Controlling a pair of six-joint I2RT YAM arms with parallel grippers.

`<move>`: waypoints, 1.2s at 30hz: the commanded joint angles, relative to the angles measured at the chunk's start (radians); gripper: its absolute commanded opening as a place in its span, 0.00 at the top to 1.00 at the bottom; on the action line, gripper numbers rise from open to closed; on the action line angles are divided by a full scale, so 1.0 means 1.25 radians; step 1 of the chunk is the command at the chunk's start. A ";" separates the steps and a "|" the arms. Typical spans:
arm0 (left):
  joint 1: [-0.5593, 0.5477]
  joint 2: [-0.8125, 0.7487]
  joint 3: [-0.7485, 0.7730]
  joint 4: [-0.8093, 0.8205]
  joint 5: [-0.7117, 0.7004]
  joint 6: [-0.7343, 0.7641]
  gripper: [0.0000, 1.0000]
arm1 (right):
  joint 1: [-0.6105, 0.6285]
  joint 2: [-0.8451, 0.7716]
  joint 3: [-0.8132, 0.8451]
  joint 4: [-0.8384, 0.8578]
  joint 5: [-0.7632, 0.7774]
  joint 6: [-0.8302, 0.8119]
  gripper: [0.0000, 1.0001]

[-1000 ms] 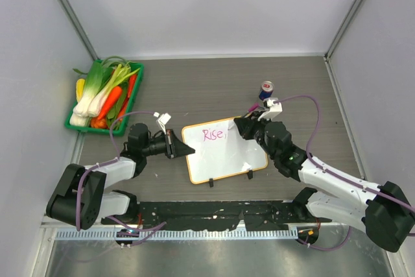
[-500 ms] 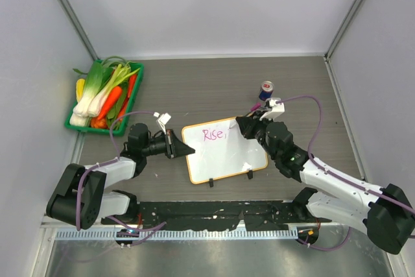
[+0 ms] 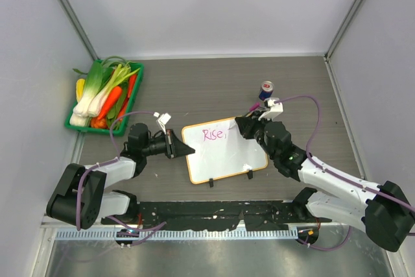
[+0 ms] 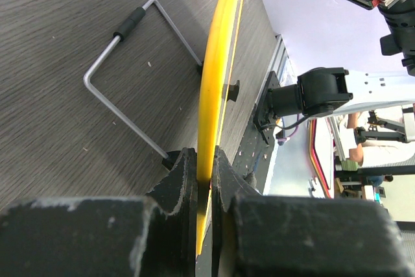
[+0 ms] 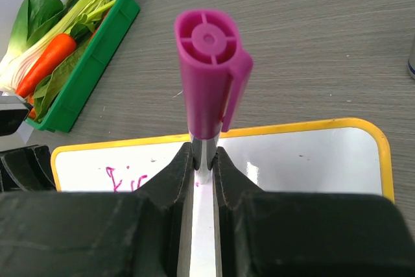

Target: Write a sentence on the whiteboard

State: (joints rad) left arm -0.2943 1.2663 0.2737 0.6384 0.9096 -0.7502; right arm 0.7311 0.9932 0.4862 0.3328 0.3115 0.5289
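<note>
The whiteboard [image 3: 227,154], white with a thin orange frame, lies in the middle of the table. Pink writing reading "Rise" [image 3: 213,135] sits near its top left. My left gripper [image 3: 175,144] is shut on the board's left edge; in the left wrist view its jaws pinch the yellow-orange frame [image 4: 214,82]. My right gripper [image 3: 245,126] is shut on a magenta marker [image 5: 207,76] held upright over the board's upper right part. The right wrist view shows the board [image 5: 311,160] and part of the writing [image 5: 130,178]. The marker's tip is hidden.
A green tray [image 3: 133,105] of vegetables stands at the back left. A small can [image 3: 266,90] stands behind the right gripper. A wire stand [image 4: 130,82] shows under the board in the left wrist view. Walls enclose the table on three sides.
My right gripper with the marker has shifted only very slightly. The writing and my left gripper look unchanged.
</note>
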 commanded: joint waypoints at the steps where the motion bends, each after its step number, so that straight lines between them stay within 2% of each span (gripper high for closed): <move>1: 0.001 0.015 0.006 -0.042 -0.069 0.056 1.00 | -0.001 0.011 0.017 0.012 -0.010 -0.002 0.99; 11: 0.000 0.013 0.004 -0.039 -0.067 0.056 1.00 | -0.001 -0.002 -0.006 -0.015 -0.037 0.006 0.99; 24: 0.001 0.010 0.003 -0.043 -0.069 0.056 1.00 | -0.001 -0.042 -0.024 -0.063 0.002 0.000 0.99; 36: 0.000 0.012 0.004 -0.042 -0.070 0.056 1.00 | -0.001 -0.036 -0.026 -0.059 -0.045 -0.002 0.99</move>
State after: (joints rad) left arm -0.2943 1.2663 0.2741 0.6384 0.9096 -0.7502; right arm 0.7311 0.9424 0.4606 0.2638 0.2687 0.5346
